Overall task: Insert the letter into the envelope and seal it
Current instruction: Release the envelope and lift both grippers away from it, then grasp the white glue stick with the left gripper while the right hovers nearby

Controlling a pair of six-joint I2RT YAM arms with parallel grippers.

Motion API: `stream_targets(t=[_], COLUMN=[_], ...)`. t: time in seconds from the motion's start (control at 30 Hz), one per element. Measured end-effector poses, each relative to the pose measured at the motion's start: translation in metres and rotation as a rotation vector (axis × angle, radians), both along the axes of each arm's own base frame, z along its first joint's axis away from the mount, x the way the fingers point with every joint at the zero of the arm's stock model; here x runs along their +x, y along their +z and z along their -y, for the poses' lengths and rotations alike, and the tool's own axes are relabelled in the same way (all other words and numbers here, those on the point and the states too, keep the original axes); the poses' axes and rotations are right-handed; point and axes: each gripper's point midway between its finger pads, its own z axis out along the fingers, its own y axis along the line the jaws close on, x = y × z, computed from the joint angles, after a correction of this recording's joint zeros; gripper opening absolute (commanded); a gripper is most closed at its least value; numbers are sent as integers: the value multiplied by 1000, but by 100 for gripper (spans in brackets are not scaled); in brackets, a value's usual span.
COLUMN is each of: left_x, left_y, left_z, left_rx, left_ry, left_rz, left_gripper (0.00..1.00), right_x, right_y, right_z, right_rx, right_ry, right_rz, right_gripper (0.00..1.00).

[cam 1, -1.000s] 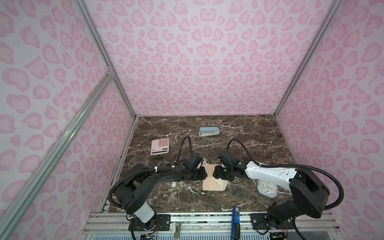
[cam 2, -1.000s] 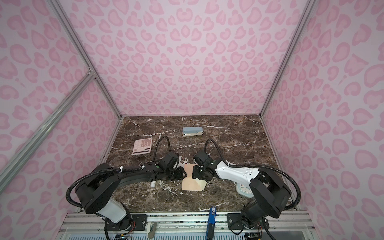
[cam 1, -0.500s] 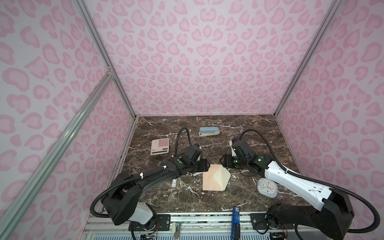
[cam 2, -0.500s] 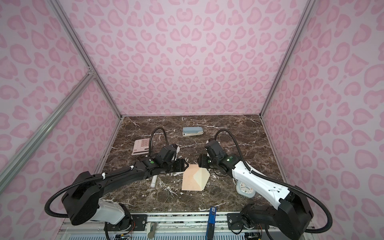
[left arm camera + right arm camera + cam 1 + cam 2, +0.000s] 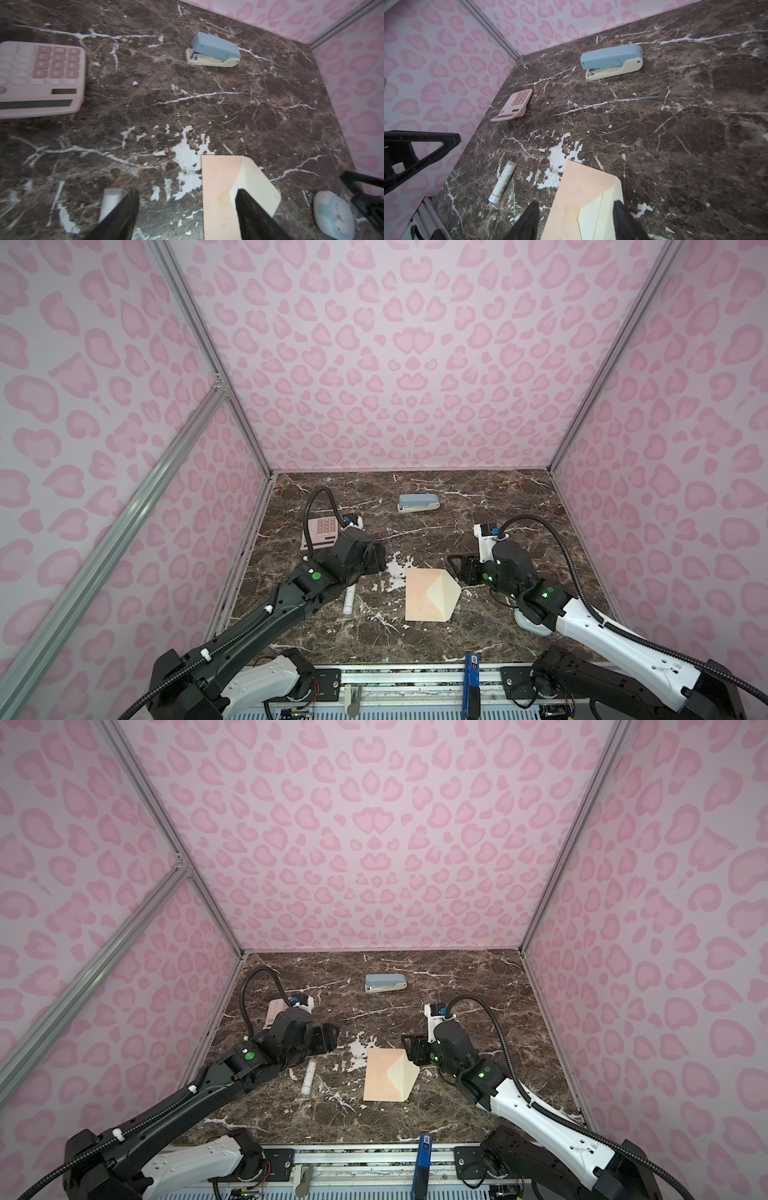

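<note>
**Both tools back away from the envelope**

The envelope [image 5: 419, 593] lies flat on the table [image 5: 498, 497], near the front and about midway between the two arms. Its pale cream flap [image 5: 451, 593] is open and points to the right, as both top views show. The paper sits in the same spot as half a second ago.

The arms are what has changed. A second ago both tools met over the far edge of the envelope, close together. Now they stand well apart, with the envelope between them and touched by neither.

- The left tool [image 5: 376, 560] has drawn back to the left and away from the front. It hangs near the pink calculator [image 5: 322, 531], above the glue stick [image 5: 348, 601]. Its jaws have spread wide since then — the left wrist view shows the left tool [image 5: 186, 193] with nothing between them.
- The right tool [image 5: 461, 568] has pulled off to the right and sits just beside the tip of the flap. Its jaws stand moderately apart, much as before, and the right wrist view shows nothing gripped in them.

The blue stapler [image 5: 417, 503] rests at the back of the table, unmoved.
</note>
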Motion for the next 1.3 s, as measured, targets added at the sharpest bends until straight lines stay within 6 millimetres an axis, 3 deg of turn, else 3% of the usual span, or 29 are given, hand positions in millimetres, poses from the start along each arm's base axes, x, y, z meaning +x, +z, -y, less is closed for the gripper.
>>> stream_targets(t=[0.27, 0.6, 0.83, 1.0, 1.3], left_x=[-19, -57, -55, -46, -44], left_y=[-55, -127, -141, -148, -157], left_z=[-55, -62, -58, -58, -59], left_rx=[125, 198, 220, 239, 252], left_ry=[127, 87, 65, 58, 22], left_rz=[-191, -486, -530, -544, -584], left_gripper=[76, 71, 65, 56, 48], right_x=[-20, -37, -45, -46, -45], right_y=[-2, -27, -34, -36, -38], right_z=[-40, -74, -92, -94, -93], right_rx=[-34, -92, -114, -116, -124], right_ry=[175, 286, 344, 352, 343], right_rz=[80, 50, 36, 34, 35], right_gripper=[58, 58, 58, 57, 57])
